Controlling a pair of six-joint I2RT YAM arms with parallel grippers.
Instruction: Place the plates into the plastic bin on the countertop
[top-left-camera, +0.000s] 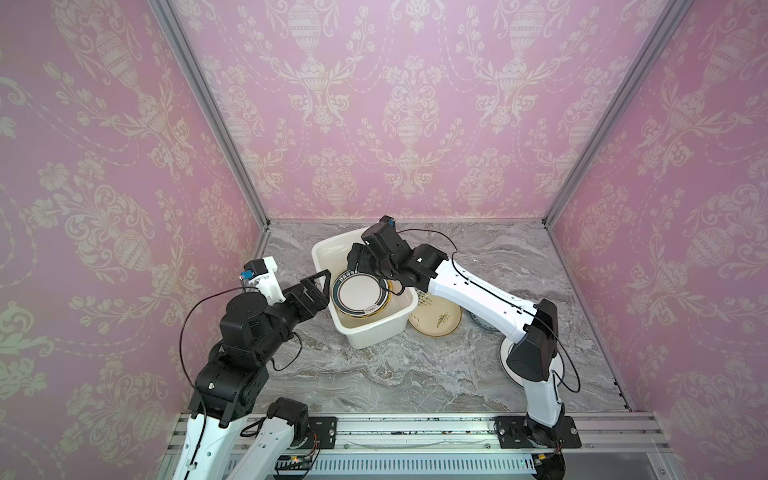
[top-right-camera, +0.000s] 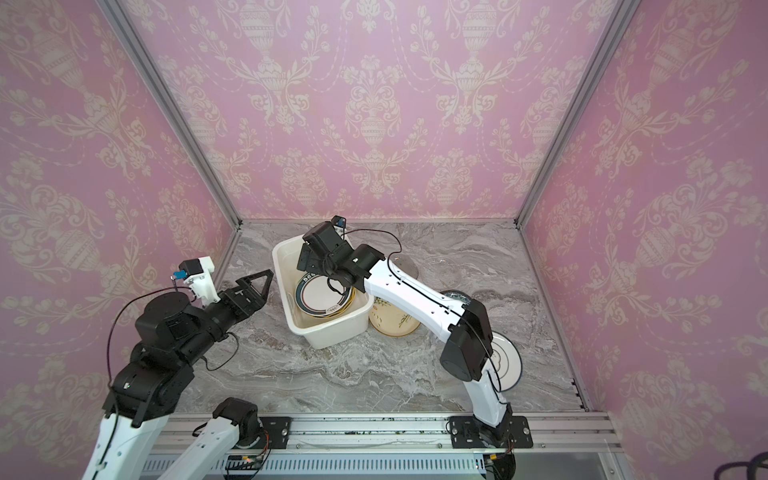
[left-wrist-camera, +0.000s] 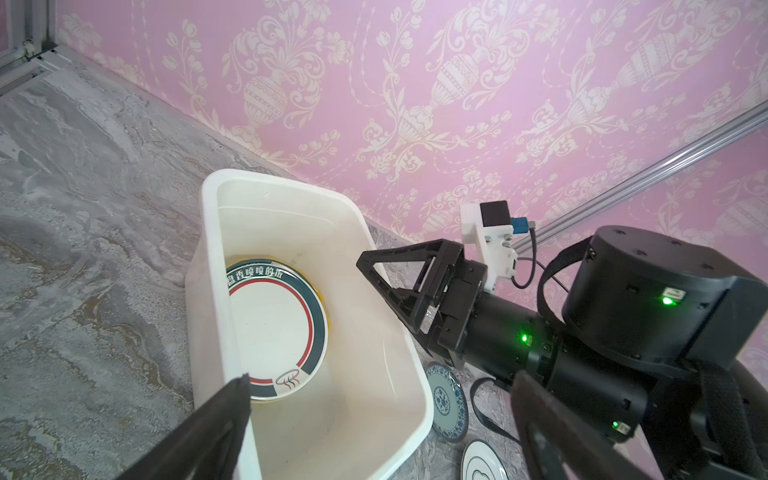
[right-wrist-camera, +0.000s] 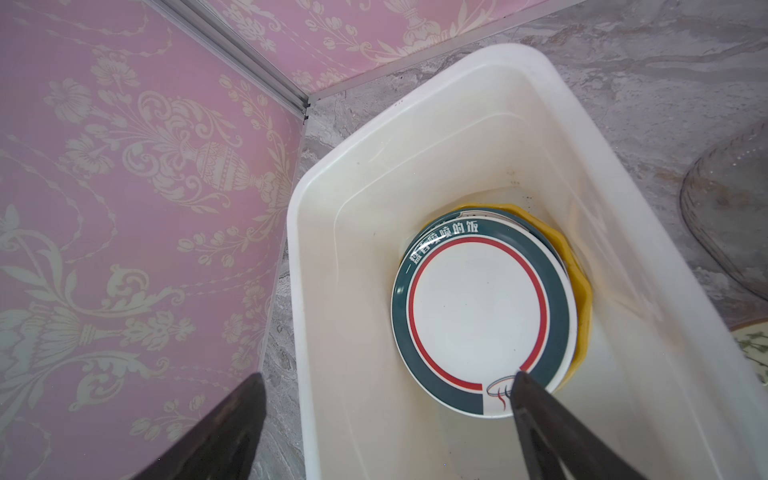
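Several plates (top-right-camera: 505, 357) lie on the countertop (top-left-camera: 374, 374) beside the plastic bin (top-left-camera: 376, 338), a cream sprigged plate (top-left-camera: 434, 318) perhaps leaning on its wall; inside the bin a dark-rimmed plate (right-wrist-camera: 478, 316) tops others. Both claws gape empty, right gripper (right-wrist-camera: 386, 376) over the bin, left gripper (top-left-camera: 324, 289) just beside it; the sprigged plate looks stiff, glazed and breakable, best pinched at its raised rim.

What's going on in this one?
Plates are being loaded into a white plastic bin. The right gripper hangs open and empty over the bin, above a dark-rimmed plate lying on a yellow plate inside. The left gripper is open beside the bin. A cream sprig plate, a blue-patterned plate and a glass plate lie outside on the countertop.
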